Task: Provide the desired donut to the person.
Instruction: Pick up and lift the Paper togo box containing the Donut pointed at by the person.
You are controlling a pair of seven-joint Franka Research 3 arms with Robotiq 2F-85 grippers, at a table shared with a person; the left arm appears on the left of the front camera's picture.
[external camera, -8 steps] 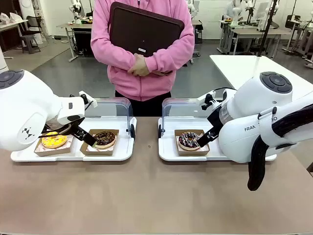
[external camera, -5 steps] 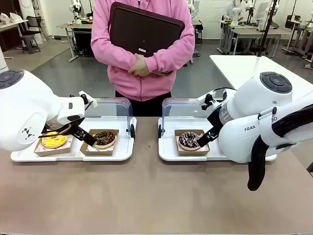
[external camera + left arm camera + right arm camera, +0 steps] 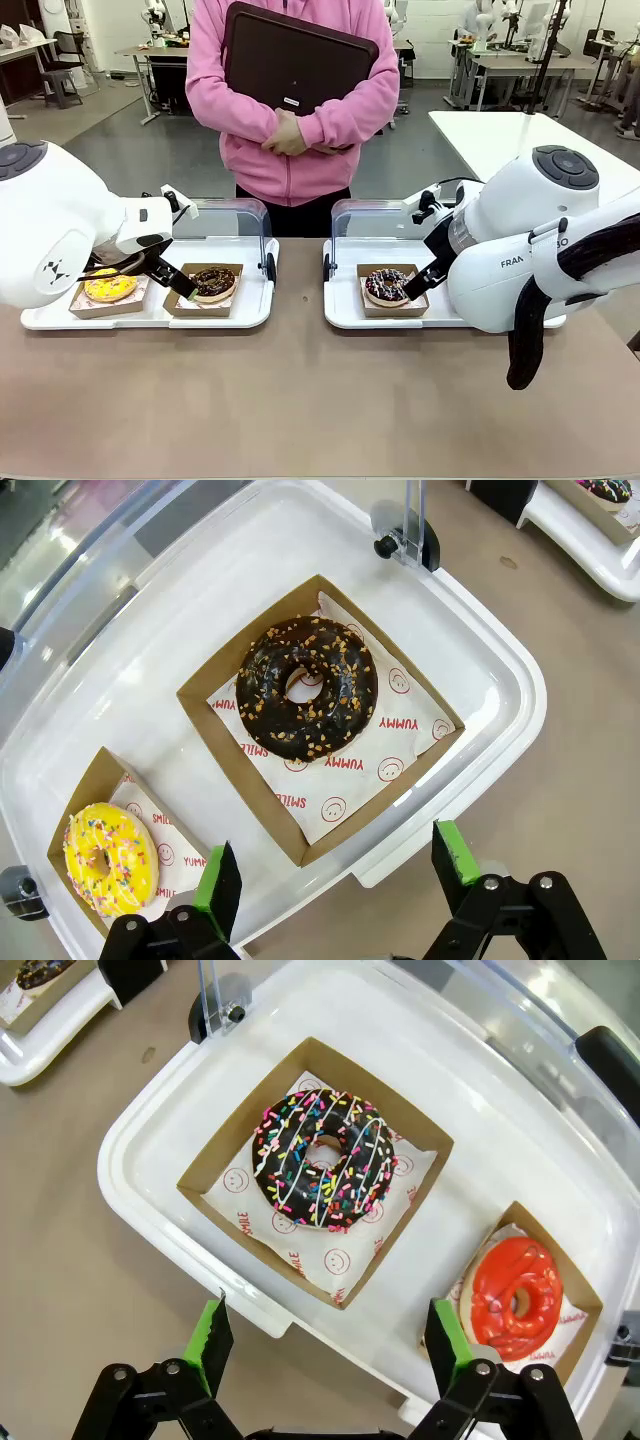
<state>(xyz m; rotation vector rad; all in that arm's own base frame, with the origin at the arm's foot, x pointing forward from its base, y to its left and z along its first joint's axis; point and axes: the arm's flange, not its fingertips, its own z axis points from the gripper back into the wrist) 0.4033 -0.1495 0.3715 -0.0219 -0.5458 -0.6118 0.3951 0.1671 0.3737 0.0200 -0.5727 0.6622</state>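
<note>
1. Nothing has shifted over the last moment. Both arms keep the same hover, and the person [image 3: 290, 130] still hugs a dark tray [image 3: 295, 60] with both arms. No hand points, so I cannot tell which donut is wanted, and the handover has probably not begun.
2. The left gripper [image 3: 335, 870] hangs with its jaws spread wide and empty above the nut-flecked chocolate donut [image 3: 308, 688]. A yellow sprinkled donut [image 3: 104, 858] lies at seven o'clock of it.
3. The right gripper [image 3: 328, 1338], likewise wide and empty, hangs over the chocolate donut with rainbow sprinkles [image 3: 325, 1172]. A glossy red-glazed donut [image 3: 516, 1298] lies at four o'clock.
4. Each ring rests on printed paper [image 3: 400, 750] in a shallow square cardboard box [image 3: 232, 765], inside a smooth white plastic container [image 3: 480, 660] — the soft icing would likely mar under the pads.
</note>
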